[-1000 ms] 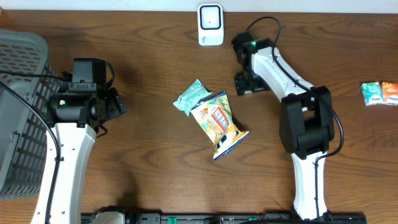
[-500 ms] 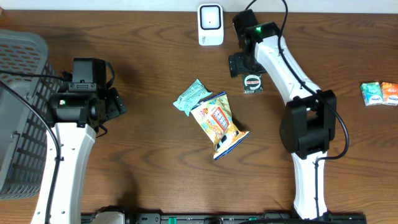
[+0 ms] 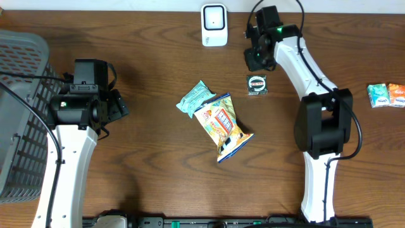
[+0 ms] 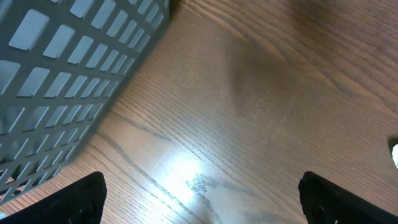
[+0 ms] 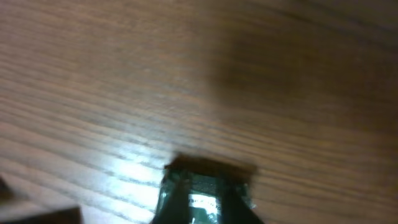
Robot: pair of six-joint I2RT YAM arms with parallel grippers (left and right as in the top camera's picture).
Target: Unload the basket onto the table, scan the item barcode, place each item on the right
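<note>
My right jaws are pinched shut and empty, just beside the scanner point(image 3: 214, 25), and the small dark packet point(image 3: 256, 85) lies flat on the surface point(image 3: 158, 164) close behind them, toward that arm's base. The right wrist view is blurred, but the dark shape at its lower edge is probably that packet. My left jaws gape wide, well apart by the basket point(image 3: 19, 126), so the right arm is the nearer.
</note>
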